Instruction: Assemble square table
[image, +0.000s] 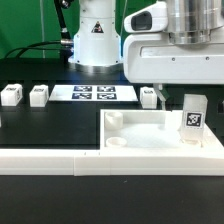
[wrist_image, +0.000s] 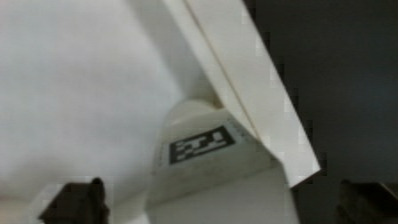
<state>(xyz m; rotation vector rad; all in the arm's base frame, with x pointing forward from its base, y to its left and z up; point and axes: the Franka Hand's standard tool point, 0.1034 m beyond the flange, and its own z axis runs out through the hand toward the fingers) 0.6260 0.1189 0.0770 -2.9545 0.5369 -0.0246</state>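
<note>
While jaws stand wide, gripper (wrist_image: 219, 204) hovers over upright tagged leg (image: 193, 118) on slab (image: 150, 137).

In the exterior view, the bulky white robot wrist housing (image: 172, 45) at the upper right of the frame is cut off by the top and right edges, and the gripper's fingers can be seen below it. The large white square plastic slab (image: 150, 133) runs off the right edge. Where its near edge meets the long white L-shaped rail (image: 45, 160) is hard to tell, white on white. The small white block leg (image: 38, 94) at the upper left bears dark marks too small to read. The wrist view is blurred throughout. There the end effector (wrist_image: 219, 203) shows only two dark fingertips (wrist_image: 75, 202), cut by the picture's edge, and the black-white tag (wrist_image: 201, 144) is smeared.
</note>
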